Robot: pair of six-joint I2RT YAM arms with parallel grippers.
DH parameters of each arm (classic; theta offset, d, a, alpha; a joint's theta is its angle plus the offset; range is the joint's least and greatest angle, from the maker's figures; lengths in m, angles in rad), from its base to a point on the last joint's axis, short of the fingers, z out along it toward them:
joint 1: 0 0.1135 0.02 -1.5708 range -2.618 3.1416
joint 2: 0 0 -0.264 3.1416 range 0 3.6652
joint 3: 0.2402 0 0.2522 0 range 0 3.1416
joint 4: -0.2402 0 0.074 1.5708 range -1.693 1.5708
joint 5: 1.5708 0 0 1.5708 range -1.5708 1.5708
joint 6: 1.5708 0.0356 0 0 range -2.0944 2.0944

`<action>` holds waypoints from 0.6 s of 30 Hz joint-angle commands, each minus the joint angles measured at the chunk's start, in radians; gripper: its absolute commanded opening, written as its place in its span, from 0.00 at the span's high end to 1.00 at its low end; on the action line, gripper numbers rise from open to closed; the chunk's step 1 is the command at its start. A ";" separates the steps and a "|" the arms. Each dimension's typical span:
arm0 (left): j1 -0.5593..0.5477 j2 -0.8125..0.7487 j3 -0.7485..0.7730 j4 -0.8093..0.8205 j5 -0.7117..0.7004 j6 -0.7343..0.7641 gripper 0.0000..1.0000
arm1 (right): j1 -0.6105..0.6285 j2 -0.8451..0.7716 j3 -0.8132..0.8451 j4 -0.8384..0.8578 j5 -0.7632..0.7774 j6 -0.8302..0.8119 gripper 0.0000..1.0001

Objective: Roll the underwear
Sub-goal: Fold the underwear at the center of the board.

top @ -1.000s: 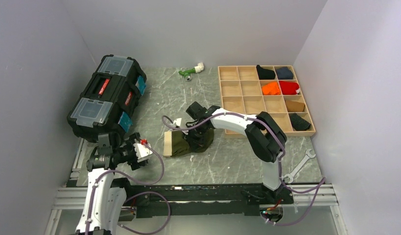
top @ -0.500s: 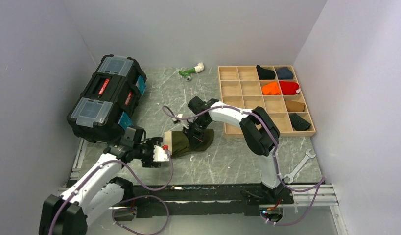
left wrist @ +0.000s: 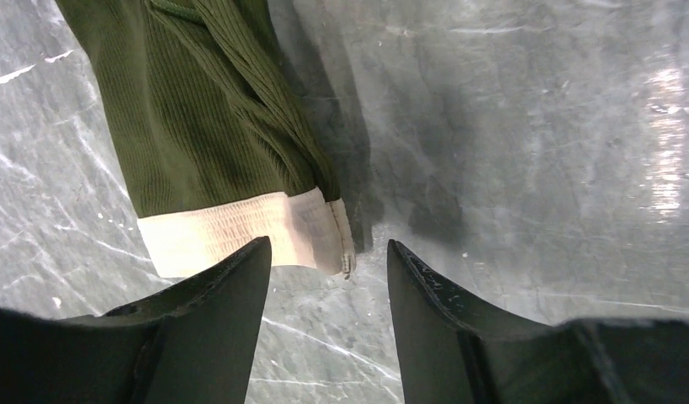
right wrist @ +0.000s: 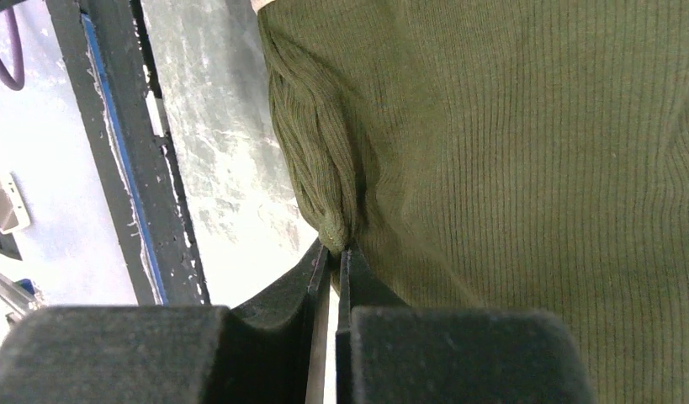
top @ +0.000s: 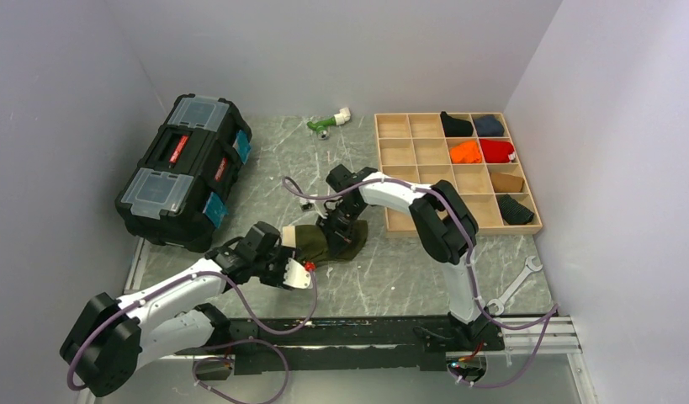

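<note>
The underwear [top: 328, 242], dark olive ribbed cloth with a cream waistband [left wrist: 240, 236], lies partly folded mid-table. My right gripper [top: 335, 225] is shut on a bunched fold of the underwear [right wrist: 509, 168], and the cloth is pinched at the tips of that gripper [right wrist: 339, 248]. My left gripper [top: 286, 255] sits low at the waistband end. In the left wrist view the left gripper [left wrist: 328, 252] is open, with the waistband between its fingers. The waistband's corner lies between the tips.
A black toolbox [top: 185, 168] stands at the left. A wooden compartment tray [top: 378, 160] holding several rolled cloths sits at the back right. A wrench [top: 516, 286] lies near the right front, and a green-and-white fitting [top: 326, 123] at the back.
My left arm has swung right from beside the toolbox to the waistband end, its jaws narrowing. My right gripper has kept its pinch on the cloth and barely shifted.
</note>
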 commanded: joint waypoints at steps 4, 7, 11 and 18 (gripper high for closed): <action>-0.039 0.019 -0.046 0.111 -0.136 -0.027 0.43 | -0.023 0.012 0.053 -0.031 -0.071 -0.019 1.00; -0.047 0.025 -0.051 0.125 -0.164 -0.033 0.44 | -0.026 0.016 0.060 -0.032 -0.078 -0.018 1.00; -0.055 0.027 -0.066 0.157 -0.193 -0.043 0.47 | -0.028 0.020 0.064 -0.036 -0.079 -0.018 1.00; -0.072 0.048 -0.079 0.186 -0.220 -0.062 0.59 | -0.028 0.024 0.066 -0.042 -0.085 -0.020 1.00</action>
